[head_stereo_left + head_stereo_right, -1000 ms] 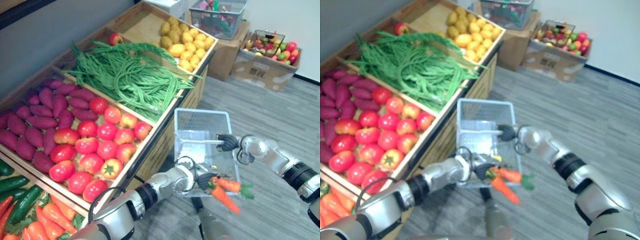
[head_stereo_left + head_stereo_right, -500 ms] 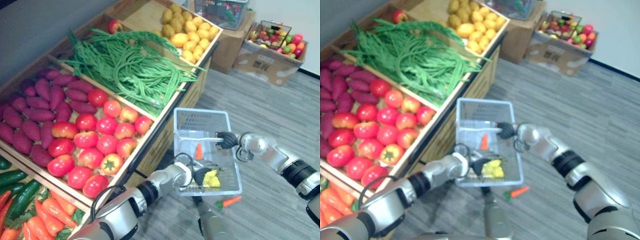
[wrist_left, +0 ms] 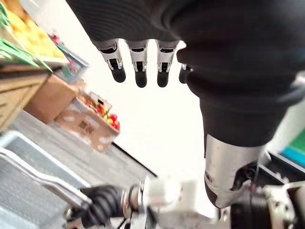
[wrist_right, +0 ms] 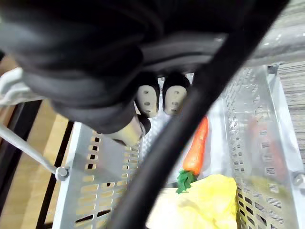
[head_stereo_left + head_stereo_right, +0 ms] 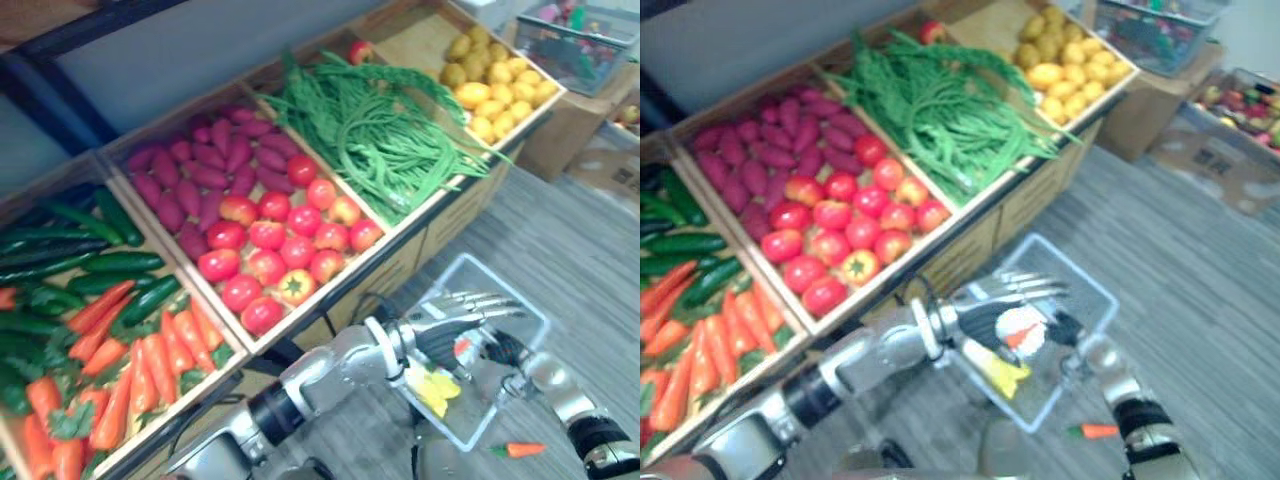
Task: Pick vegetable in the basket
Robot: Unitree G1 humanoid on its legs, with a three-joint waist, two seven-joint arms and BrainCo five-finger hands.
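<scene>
A clear plastic basket (image 5: 505, 288) hangs beside the produce stall. My right hand (image 3: 102, 205) is shut on its handle (image 3: 38, 179). Inside the basket lie an orange carrot (image 4: 198, 148) with a green top and a yellow vegetable (image 4: 205, 205); the head views also show this carrot (image 5: 1020, 335). My left hand (image 5: 460, 312) hovers just over the basket with its fingers (image 3: 138, 67) straight and nothing in them. A second carrot (image 5: 520, 449) lies on the grey floor beside the basket's near corner.
The wooden stall holds compartments of carrots (image 5: 150, 360), cucumbers (image 5: 90, 265), tomatoes (image 5: 280, 250), purple sweet potatoes (image 5: 210, 165), green beans (image 5: 390, 130) and yellow potatoes (image 5: 500, 85). Its front edge runs close to the basket. Boxes and another basket (image 5: 590, 40) stand at the far right.
My left hand let go of the carrots; one landed in the basket, one fell to the floor. The hand then opened and rose above the basket. The camera has swung left.
</scene>
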